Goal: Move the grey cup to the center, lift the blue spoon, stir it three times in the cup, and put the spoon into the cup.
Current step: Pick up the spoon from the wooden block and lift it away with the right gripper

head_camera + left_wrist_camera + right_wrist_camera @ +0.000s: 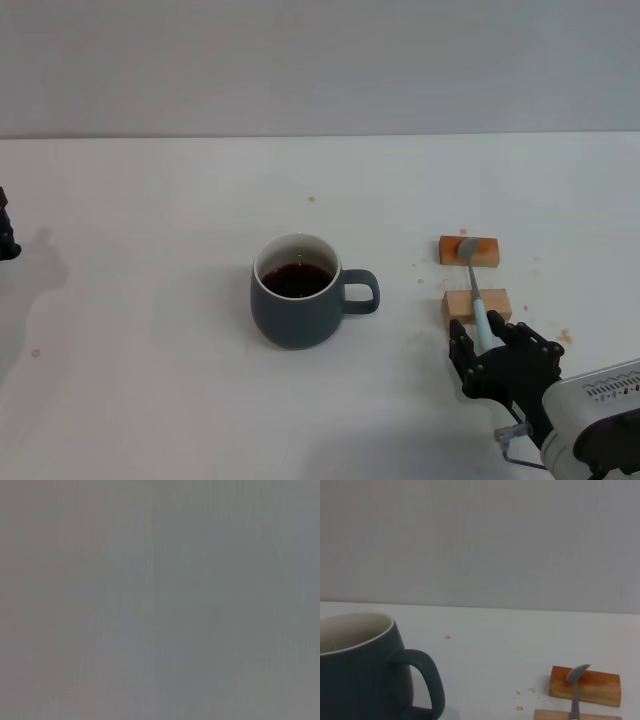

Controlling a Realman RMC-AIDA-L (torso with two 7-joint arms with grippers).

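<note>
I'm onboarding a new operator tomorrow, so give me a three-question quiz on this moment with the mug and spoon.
1. True or false: the blue spoon already stands inside the grey cup.
2. What does the spoon lie across? A) two wooden blocks B) a saucer C) the cup's rim
3. Which gripper is at the spoon's handle end?

Key
1. False: it lies to the right of the cup, apart from it.
2. A
3. The right gripper; the left gripper sits at the table's far left edge.

Bare lab bench — white table, grey wall
</note>
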